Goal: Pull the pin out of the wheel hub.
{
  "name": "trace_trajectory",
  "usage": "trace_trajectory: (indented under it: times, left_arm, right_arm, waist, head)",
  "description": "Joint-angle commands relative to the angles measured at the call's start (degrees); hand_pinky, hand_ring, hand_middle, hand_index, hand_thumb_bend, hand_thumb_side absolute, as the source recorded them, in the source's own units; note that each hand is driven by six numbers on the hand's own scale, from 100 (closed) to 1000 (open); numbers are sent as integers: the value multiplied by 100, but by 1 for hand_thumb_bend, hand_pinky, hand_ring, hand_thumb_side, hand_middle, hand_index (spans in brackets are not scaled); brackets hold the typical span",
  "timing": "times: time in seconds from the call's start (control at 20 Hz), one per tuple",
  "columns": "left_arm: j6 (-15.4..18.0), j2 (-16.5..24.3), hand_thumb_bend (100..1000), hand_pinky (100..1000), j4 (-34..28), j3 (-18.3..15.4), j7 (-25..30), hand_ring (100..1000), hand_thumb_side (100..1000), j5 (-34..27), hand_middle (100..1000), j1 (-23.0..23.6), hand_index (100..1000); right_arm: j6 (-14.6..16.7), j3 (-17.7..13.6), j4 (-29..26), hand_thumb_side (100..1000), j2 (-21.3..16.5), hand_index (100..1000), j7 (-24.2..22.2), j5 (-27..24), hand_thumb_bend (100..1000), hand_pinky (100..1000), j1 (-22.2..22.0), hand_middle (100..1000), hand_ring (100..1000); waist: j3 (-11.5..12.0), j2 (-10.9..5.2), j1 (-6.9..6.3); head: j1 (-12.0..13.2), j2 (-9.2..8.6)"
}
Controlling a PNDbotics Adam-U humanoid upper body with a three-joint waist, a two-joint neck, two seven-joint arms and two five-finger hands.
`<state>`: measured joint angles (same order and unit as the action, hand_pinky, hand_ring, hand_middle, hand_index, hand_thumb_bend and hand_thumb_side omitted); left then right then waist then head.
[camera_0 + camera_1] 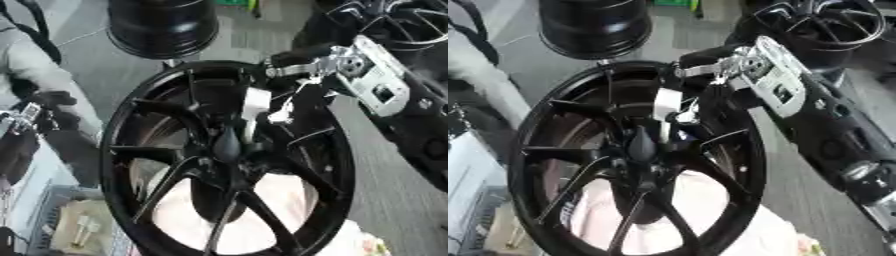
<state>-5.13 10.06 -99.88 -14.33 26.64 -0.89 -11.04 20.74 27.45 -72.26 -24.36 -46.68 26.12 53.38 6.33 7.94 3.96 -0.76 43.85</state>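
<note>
A large black spoked wheel hub stands tilted and fills the middle of both views. At its centre sits a dark, drop-shaped pin. My right arm comes in from the upper right with a silver and white wrist bracket. My right hand reaches into the hub; a white block-headed peg stands by the pin's right side and the fingers curl close by it. A black and silver shape at the left edge looks like my left hand.
A second black rim stands behind the hub, and another lies at the upper right. A grey sleeve shows at the far left. A crate with pale parts sits at the lower left. Pale cloth lies under the hub.
</note>
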Motion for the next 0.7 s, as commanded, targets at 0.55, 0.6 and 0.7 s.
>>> trace_trajectory:
  times: [0.55, 0.6, 0.7]
  left_arm:
    - [-6, 96, 100, 674, -99, -2, 11, 635, 771, 1, 709, -41, 785]
    - [-5, 96, 100, 674, -98, -2, 12, 635, 771, 0, 709, -40, 785]
    - [-5, 95, 100, 674, -97, -2, 13, 636, 771, -2, 708, -40, 785]
  right_arm:
    - [534, -103, 4, 504, -69, 750, -528, 154, 194, 605, 79, 611, 586]
    - [513, -131, -15, 499, -68, 728, -528, 123, 188, 578, 87, 587, 562]
    - [464, -194, -59, 480, -63, 662, -528, 39, 154, 504, 105, 514, 495]
  waist:
    - [-25, -97, -37]
    - [-25, -96, -38]
    - [-25, -96, -39]
  head:
    - [-5, 27]
    - [-4, 27]
    - [-7, 27]
